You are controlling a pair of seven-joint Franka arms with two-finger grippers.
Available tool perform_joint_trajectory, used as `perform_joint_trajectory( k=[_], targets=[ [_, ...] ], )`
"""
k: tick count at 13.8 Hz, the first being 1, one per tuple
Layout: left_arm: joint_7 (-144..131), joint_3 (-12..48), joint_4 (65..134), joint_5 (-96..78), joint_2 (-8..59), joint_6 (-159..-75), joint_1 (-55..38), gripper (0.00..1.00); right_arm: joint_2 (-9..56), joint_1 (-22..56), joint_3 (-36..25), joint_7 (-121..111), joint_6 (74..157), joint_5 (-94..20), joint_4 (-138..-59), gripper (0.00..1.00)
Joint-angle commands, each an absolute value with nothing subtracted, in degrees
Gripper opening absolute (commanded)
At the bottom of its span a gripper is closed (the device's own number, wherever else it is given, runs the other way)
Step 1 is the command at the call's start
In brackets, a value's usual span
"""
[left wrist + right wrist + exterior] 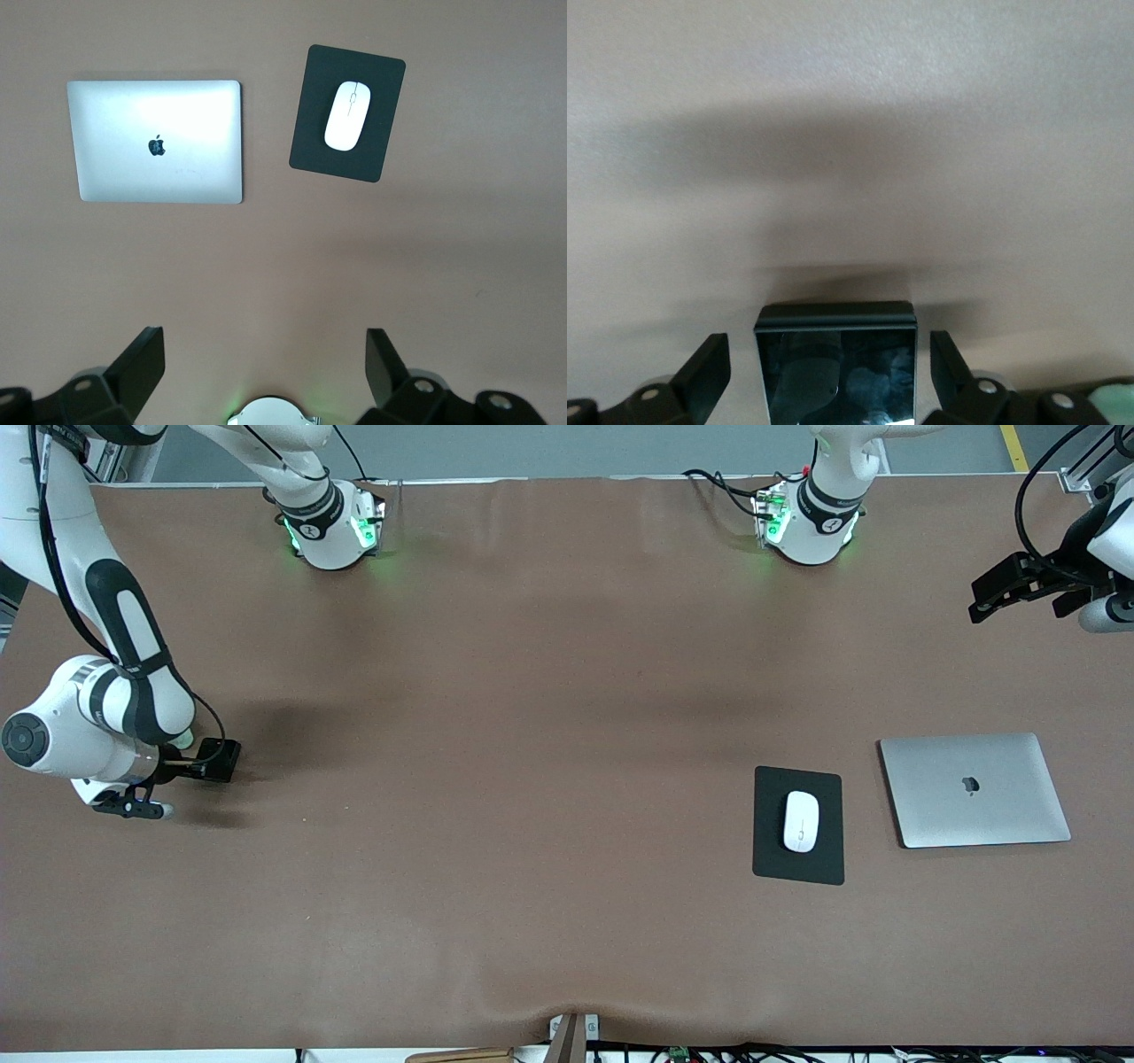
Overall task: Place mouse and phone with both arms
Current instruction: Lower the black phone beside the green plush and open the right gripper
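The white mouse (800,820) lies on a black pad (797,868) toward the left arm's end of the table; it also shows in the left wrist view (347,115). The black glossy phone (221,760) is at the right arm's end, low at the table. My right gripper (193,767) is down around it. In the right wrist view the phone (835,367) sits between the open fingers (709,367), with a gap on each side. My left gripper (983,602) is open and empty, up in the air over the left arm's end of the table, and it waits (264,367).
A closed silver laptop (974,790) lies beside the pad, closer to the left arm's end; it also shows in the left wrist view (156,142). The brown table cover (532,779) is bare between the two ends. A stand (571,1038) sits at the table's near edge.
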State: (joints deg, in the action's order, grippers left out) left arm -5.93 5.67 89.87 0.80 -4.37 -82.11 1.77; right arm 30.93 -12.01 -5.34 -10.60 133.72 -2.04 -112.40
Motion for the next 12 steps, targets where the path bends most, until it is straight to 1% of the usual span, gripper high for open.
perform_joint_trajectory(
  k=[1,6,8,12],
  targets=[
    [-5.10,5.54,89.56,-0.35,-4.57,-82.00,1.93,1.00,29.45,-11.96,-4.66,-10.55,130.27,-1.14,-110.05,1.00],
    [-5.36,5.45,85.87,0.53,-2.90,-81.91,2.11,1.00,26.64,-5.73,-4.57,-7.23,116.13,-1.14,-99.78,1.00],
    [-4.93,5.54,85.96,0.53,-2.64,-81.91,1.93,1.00,24.27,-2.82,-4.48,-3.71,110.25,-1.14,-96.69,1.00],
    [-4.83,5.71,86.04,0.26,-2.55,-81.91,1.93,1.00,18.04,-0.27,-4.40,-0.18,99.43,-1.23,-92.03,1.00]
  ],
)
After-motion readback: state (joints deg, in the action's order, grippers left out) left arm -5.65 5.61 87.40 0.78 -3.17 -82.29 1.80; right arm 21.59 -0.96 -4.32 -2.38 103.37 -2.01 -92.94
